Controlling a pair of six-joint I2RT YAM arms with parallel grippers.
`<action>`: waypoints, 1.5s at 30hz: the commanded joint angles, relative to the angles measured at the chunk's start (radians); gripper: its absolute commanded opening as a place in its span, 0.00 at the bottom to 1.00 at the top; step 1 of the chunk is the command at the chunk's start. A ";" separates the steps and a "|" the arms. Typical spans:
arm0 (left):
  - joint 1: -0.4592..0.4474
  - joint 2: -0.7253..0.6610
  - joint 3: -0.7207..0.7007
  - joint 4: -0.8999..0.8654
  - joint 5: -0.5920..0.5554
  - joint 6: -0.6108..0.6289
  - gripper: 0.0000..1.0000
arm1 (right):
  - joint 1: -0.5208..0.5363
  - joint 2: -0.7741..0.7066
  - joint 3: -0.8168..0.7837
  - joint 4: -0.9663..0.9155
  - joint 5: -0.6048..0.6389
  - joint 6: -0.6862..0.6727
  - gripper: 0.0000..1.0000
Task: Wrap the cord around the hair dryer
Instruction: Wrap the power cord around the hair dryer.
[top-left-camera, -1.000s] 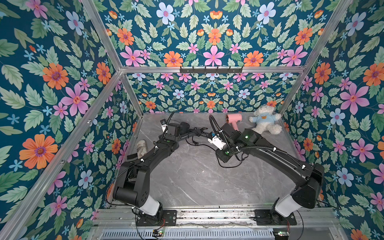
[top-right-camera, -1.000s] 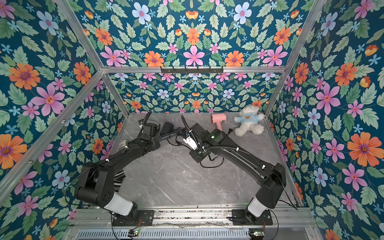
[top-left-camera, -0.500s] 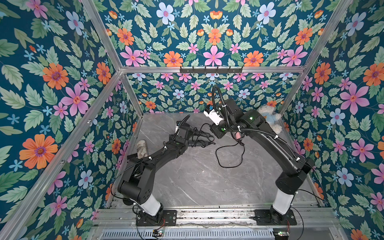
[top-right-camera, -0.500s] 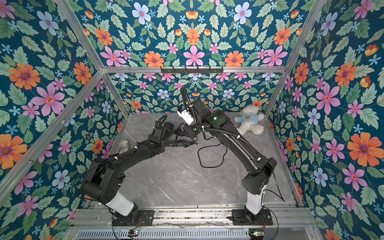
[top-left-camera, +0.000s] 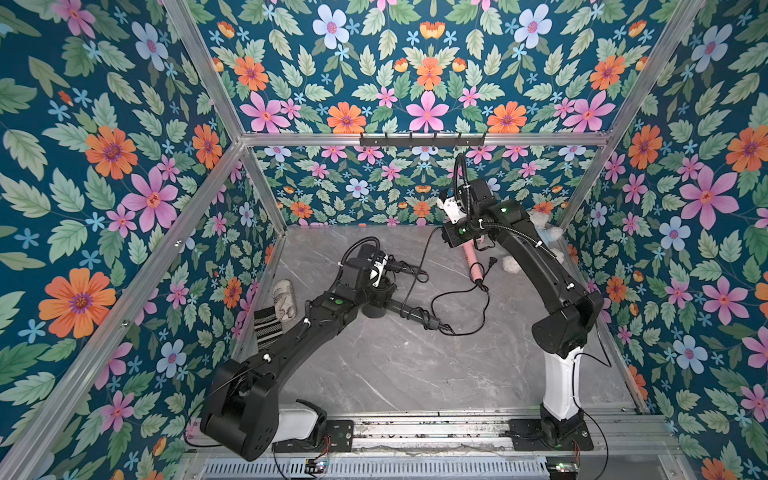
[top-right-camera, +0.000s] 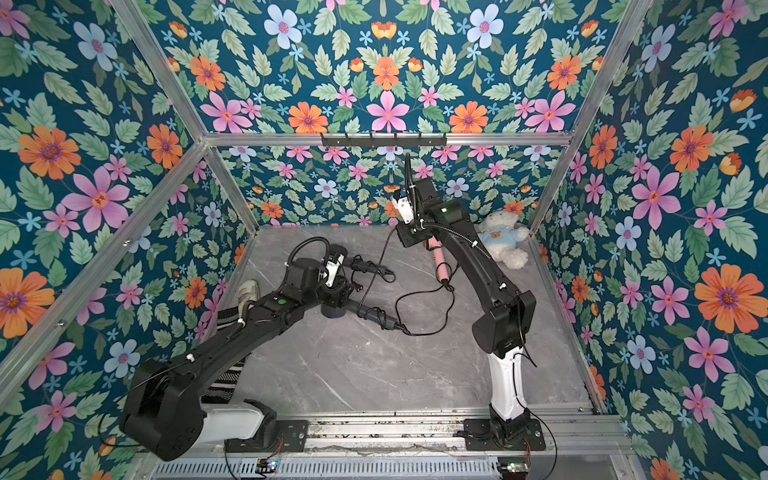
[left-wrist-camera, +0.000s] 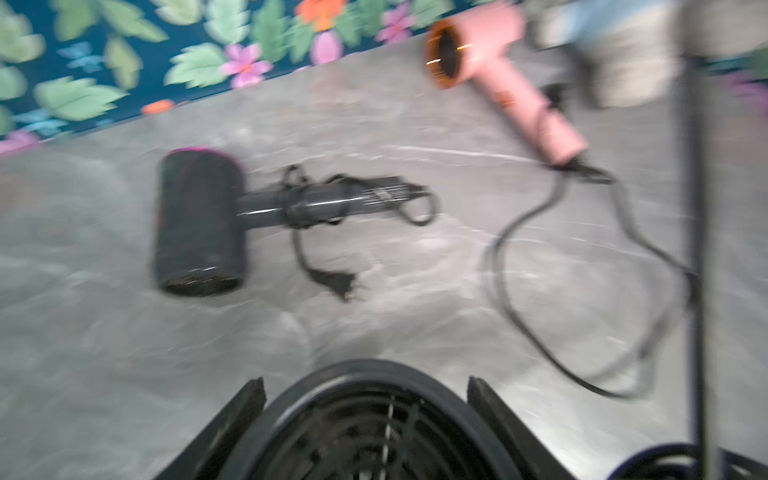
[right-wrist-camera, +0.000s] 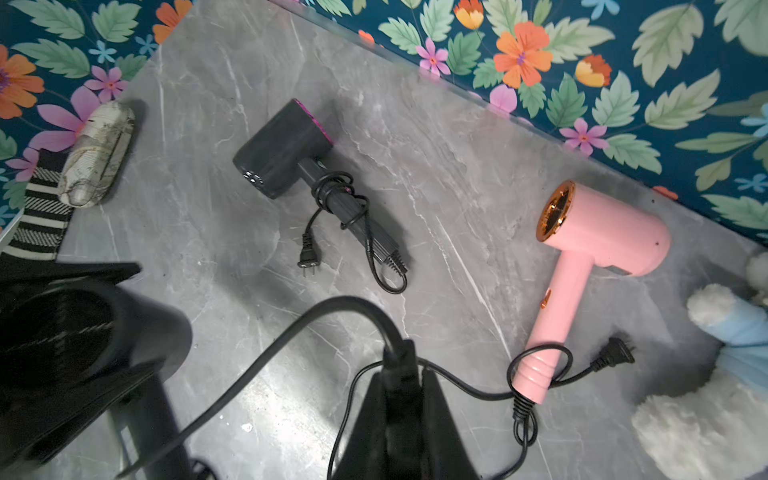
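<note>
I have the dark grey plastic hair dryer (top-left-camera: 401, 308) out over the grey marbled tabletop (top-left-camera: 395, 374), left of centre, its head clamped in the left gripper (left-wrist-camera: 365, 399). A few turns of its black cord (right-wrist-camera: 340, 299) sit on the handle. The right gripper (right-wrist-camera: 401, 365) pinches the cord, raised near the back wall. I judge we're mid-wrap: next I must carry the cord round the handle, keeping it taut. The only container, a pale marbled case (right-wrist-camera: 97, 153), looks closed, contents hidden.
</note>
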 joint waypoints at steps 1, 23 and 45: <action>0.009 -0.073 -0.044 0.005 0.323 0.018 0.00 | -0.034 0.002 -0.070 0.122 0.006 0.019 0.00; 0.255 0.011 -0.104 0.480 0.218 -0.744 0.00 | -0.047 -0.179 -0.927 0.613 -0.164 0.204 0.00; 0.161 0.167 0.019 0.170 -0.662 -0.800 0.00 | 0.366 -0.388 -0.982 0.316 -0.022 0.163 0.00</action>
